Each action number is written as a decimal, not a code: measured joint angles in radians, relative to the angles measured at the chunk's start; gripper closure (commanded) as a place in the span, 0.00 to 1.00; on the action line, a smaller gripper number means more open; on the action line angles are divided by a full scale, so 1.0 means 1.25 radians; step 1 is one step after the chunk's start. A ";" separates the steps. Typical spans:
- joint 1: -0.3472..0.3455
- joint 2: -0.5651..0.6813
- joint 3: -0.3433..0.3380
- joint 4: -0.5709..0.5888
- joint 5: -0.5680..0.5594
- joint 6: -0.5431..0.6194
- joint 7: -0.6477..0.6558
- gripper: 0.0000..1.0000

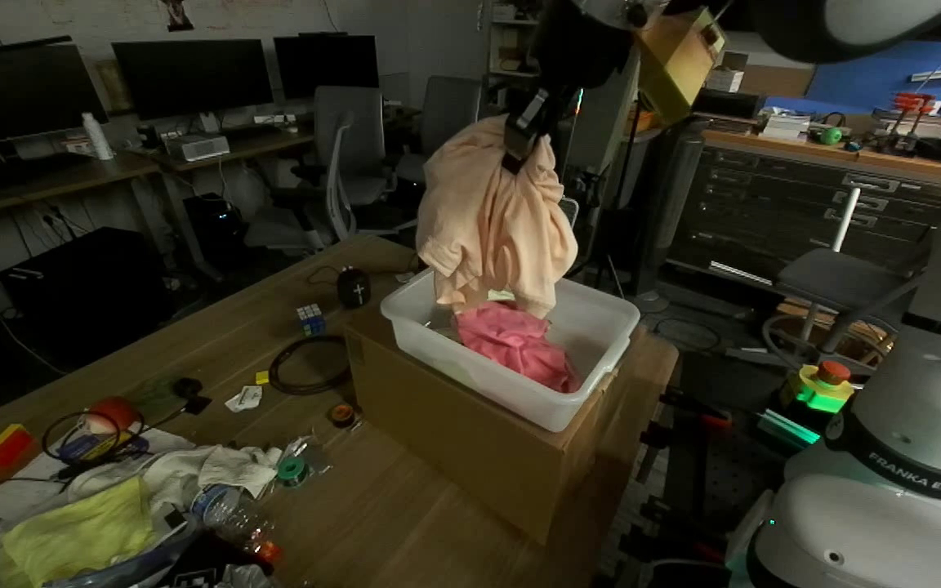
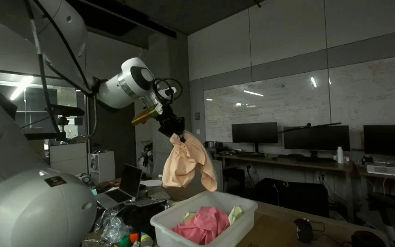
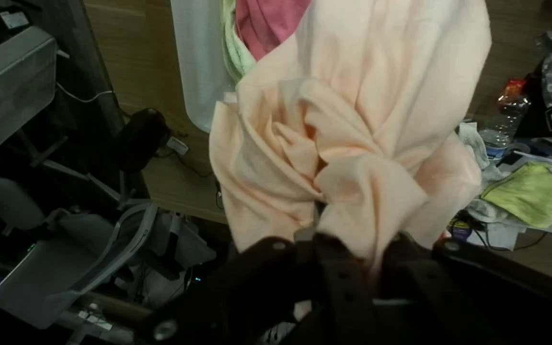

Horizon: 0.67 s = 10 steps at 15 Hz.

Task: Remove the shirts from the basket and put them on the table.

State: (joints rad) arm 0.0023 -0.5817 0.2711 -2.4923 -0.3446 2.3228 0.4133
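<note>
The basket, shirt inside, tops a box on the table.

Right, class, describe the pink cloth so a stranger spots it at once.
On the wooden table stands a cardboard box, with a white basket on top. Inside lies the crumpled pink cloth. Its strong pink sets it apart from the pale green fabric showing beside it and the peach cloth hanging from the tool.

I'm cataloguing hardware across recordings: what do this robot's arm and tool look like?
The arm is white and rounded, with black cables and a black band lettered FRANKA EMIKA. The tool is black with metallic screw heads; a yellow boxy piece sits near it.
</note>
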 measured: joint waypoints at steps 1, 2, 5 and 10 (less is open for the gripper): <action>0.000 -0.006 0.012 0.006 -0.003 -0.011 -0.001 0.92; 0.000 -0.006 0.026 0.015 -0.007 -0.021 -0.003 0.92; 0.011 0.028 0.073 0.052 -0.017 -0.032 -0.029 0.92; 0.089 0.160 0.102 0.154 -0.015 -0.014 -0.122 0.92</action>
State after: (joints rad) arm 0.1139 -0.3814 0.3992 -2.3004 -0.3632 2.3054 0.2605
